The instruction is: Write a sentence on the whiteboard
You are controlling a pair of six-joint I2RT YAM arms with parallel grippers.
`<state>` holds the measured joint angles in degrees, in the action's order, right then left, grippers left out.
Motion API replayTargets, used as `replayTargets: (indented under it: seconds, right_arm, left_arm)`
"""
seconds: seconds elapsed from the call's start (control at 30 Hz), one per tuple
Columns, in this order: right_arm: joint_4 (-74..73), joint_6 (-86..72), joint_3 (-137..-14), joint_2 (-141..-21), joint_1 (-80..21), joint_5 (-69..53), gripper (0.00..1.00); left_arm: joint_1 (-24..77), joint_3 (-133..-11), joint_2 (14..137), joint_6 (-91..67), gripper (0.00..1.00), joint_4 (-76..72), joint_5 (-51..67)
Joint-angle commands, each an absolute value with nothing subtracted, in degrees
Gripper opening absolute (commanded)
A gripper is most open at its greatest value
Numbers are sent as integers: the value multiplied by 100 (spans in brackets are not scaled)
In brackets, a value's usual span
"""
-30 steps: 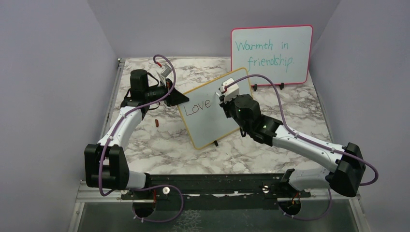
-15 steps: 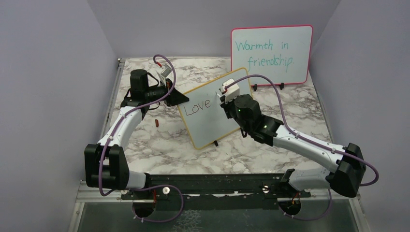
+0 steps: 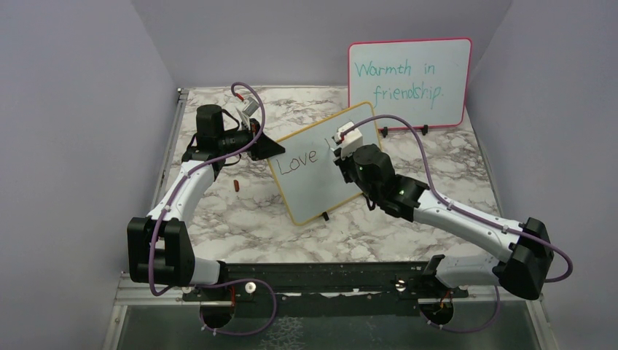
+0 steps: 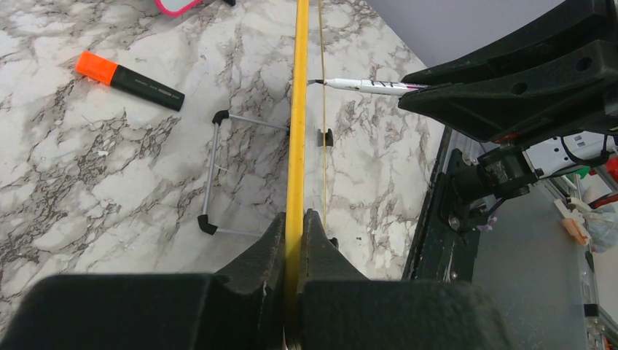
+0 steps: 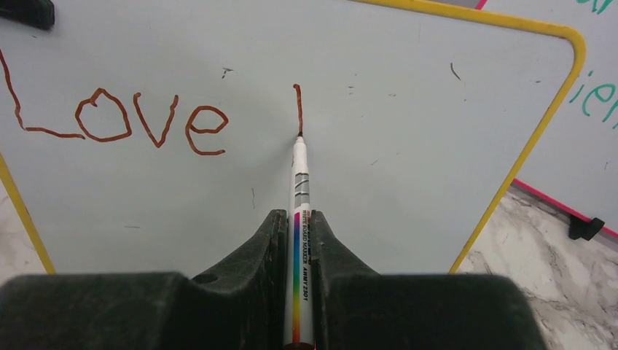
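right fingers [image 5: 266, 248] grip the marker [image 5: 299, 197], tip touching the whiteboard [image 5: 408, 146] just right of the sentence [image 5: 130, 122] start "love"; left fingers [image 4: 255, 270] clamp its yellow edge.

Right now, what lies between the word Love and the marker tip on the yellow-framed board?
Bare whiteboard, in the right wrist view. The marker tip meets the foot of one lone vertical stroke right of Love.

From above, the right gripper [image 3: 337, 149] hides the whiteboard [image 3: 313, 189] just right of the sentence [image 3: 299, 160]; the left wrist sees that whiteboard edge-on, face unseen; the pink board [image 5: 583, 146] behind it is cropped.
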<state>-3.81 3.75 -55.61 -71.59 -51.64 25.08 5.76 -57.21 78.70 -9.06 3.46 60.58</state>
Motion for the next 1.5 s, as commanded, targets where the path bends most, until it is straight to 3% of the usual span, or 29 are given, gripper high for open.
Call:
replayTargets:
  seconds: [0.0,1.47]
  right_arm:
    - [-609,230,-5436,-7025,-5127,2461,1]
    - [-52,360,-5434,-7117,-5119,2482,1]
  left_arm:
    - [747,-5600,8094,-305,0,870,5633]
    - [747,-5607,8088,-277,0,896,5628]
